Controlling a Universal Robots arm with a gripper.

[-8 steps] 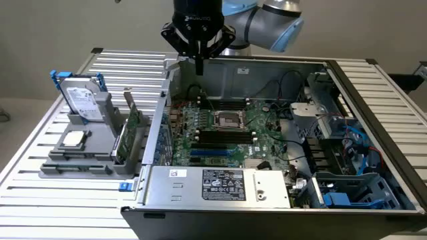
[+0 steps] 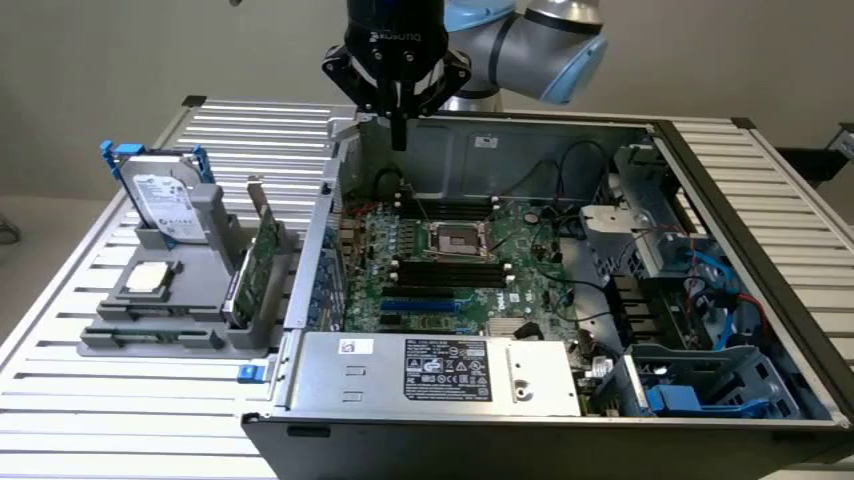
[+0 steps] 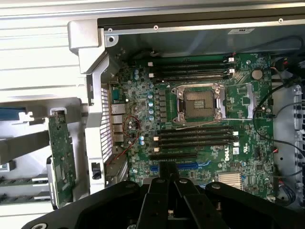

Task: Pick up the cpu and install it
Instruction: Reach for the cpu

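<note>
The gripper [image 2: 398,141] hangs high over the far side of the open computer case [image 2: 534,447]. Its two fingers are pressed together and hold nothing. Below it, on the motherboard [image 2: 527,285], is the socket [image 2: 457,240], and in the wrist view I see no chip inside it. The cpu [image 2: 150,279] lies flat on the grey holder [image 2: 147,342] outside the case, on the exterior view's left, just in front of the standing hard drive [image 2: 167,205] and well apart from the gripper. In my judgement the pick-up step is not yet begun, so the task is at its very start. A grasp calls for the fingers to be spread and brought down over the holder. Because the chip is thin and low, they must meet its edges exactly, without pushing it sideways
</note>
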